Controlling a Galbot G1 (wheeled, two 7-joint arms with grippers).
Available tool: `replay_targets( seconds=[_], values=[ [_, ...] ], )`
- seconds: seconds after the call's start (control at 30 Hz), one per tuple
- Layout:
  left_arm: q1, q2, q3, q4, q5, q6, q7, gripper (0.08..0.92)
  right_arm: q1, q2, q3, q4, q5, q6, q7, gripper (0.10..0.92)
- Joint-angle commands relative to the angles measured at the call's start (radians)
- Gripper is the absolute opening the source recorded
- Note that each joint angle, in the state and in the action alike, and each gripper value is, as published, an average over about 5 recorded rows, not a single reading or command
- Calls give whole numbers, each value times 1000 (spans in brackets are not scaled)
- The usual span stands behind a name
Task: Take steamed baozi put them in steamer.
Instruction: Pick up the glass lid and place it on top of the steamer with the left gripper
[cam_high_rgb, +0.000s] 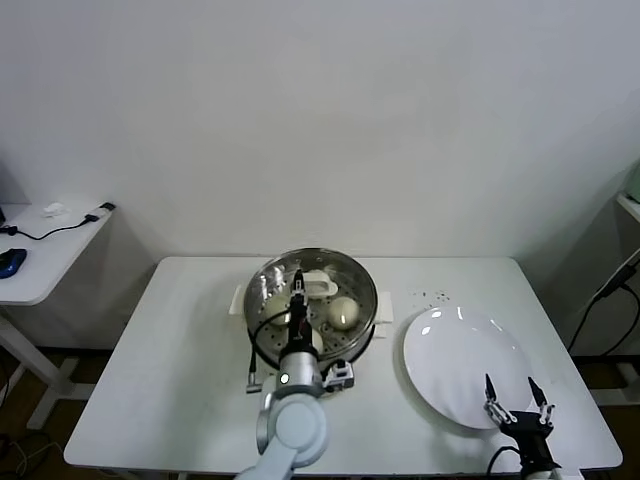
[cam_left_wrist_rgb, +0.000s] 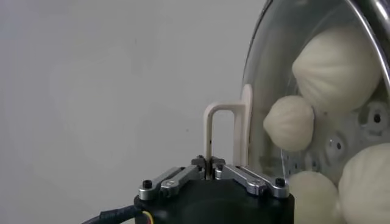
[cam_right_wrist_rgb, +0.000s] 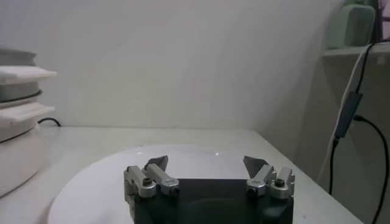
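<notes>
The steamer (cam_high_rgb: 239, 300) stands at the back middle of the white table, with the round glass lid (cam_high_rgb: 322, 272) over it. My left gripper (cam_high_rgb: 298, 300) is shut on the lid's cream loop handle (cam_left_wrist_rgb: 226, 131), pinching one leg of it (cam_left_wrist_rgb: 209, 163). Through the glass I see several cream-white baozi (cam_left_wrist_rgb: 337, 67) (cam_left_wrist_rgb: 290, 122) lying on the perforated tray, one of them plain in the head view (cam_high_rgb: 342, 312). Whether the lid rests on the steamer or hangs just above it I cannot tell. My right gripper (cam_high_rgb: 517, 393) (cam_right_wrist_rgb: 206, 163) stands open and empty over the near edge of the white plate (cam_high_rgb: 455, 350).
The flat white plate (cam_right_wrist_rgb: 103, 176) lies right of the steamer (cam_right_wrist_rgb: 18, 131) with nothing on it. A small side table (cam_high_rgb: 45, 250) with a cable stands far left. Black cables (cam_right_wrist_rgb: 350, 115) hang at the far right by a shelf.
</notes>
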Motion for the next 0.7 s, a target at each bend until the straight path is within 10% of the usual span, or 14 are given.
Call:
replay_targets(
  seconds=[0.03,0.27,0.7],
  values=[
    [-3,-7,-4,16,14,1,0,137,0,0,1,2,0,1,-1,823],
    [2,10,-3,-7,-6,-4,2,203,1,0,-4,6,-2,2,-1,823],
    [44,84,6,-147,-374,-96,-84,575,4,-3,-6,-2,0,2,1,823]
  ],
)
